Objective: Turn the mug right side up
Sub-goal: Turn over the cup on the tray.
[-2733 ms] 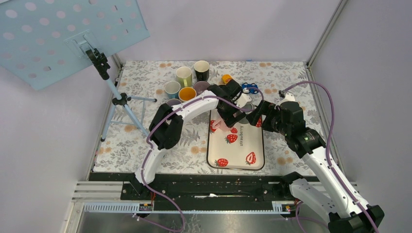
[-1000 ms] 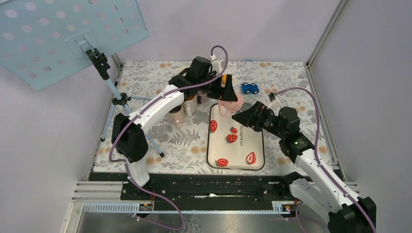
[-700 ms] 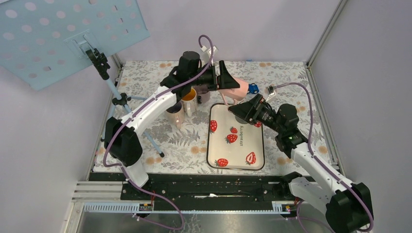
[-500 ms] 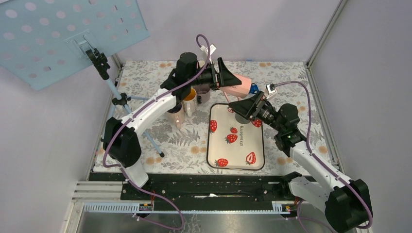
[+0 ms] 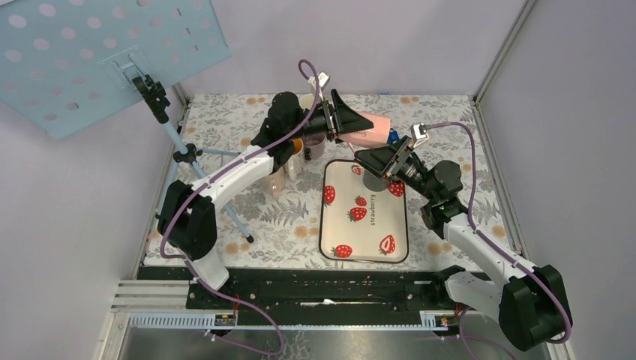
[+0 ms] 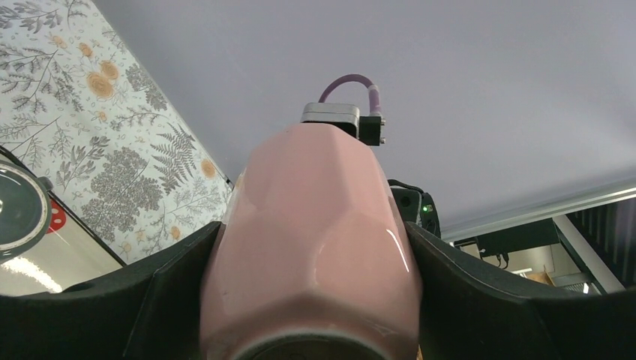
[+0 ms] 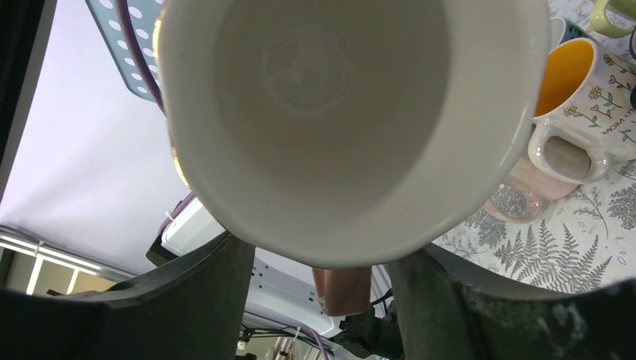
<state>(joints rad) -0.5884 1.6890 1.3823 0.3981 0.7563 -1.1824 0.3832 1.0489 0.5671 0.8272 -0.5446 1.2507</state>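
From above: a second ago my left gripper had the mug hanging over the tray. It has since swung up and back, and the mug now lies on its side in the air above the tray's far edge, mouth towards my right arm. My right gripper has risen higher above the tray to meet that mouth and has begun to narrow. I read this as the handover that lets the mug come down mouth up; it is half turned, not yet righted. My arms hide the join between right fingers and rim, and much of the grey cup on the tray.

Left wrist: my left fingers press on both flanks of the pink mug, standing wide and carrying it. The mug fills the view, so its mouth and my right fingers are hidden behind it.

Right wrist: I look straight into the mug's pale inside, the rim lying across the tips of my right fingers. The rim covers their pads, so I cannot tell whether they touch it. A brownish piece under the rim may be the handle; I cannot say.
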